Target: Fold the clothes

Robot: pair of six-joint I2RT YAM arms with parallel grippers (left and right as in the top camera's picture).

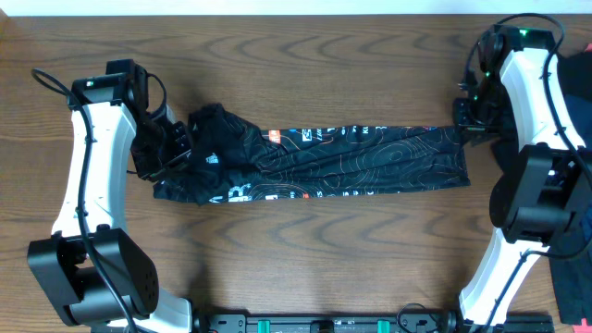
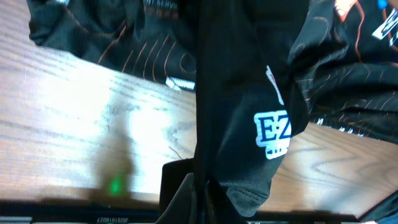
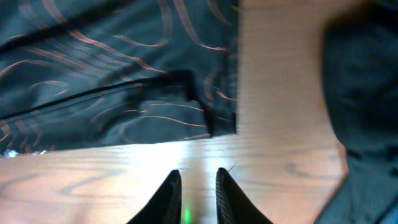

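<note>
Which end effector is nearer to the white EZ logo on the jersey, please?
Left. The left end effector grips the bunched jersey beside the EZ logo; the right end effector sits off the jersey's far end.

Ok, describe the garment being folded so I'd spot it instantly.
Mid wooden table, between the left arm and right arm, lies a long black jersey stretched sideways. Unlike the plain dark cloth at the right edge, it carries thin orange contour lines and white lettering.
</note>
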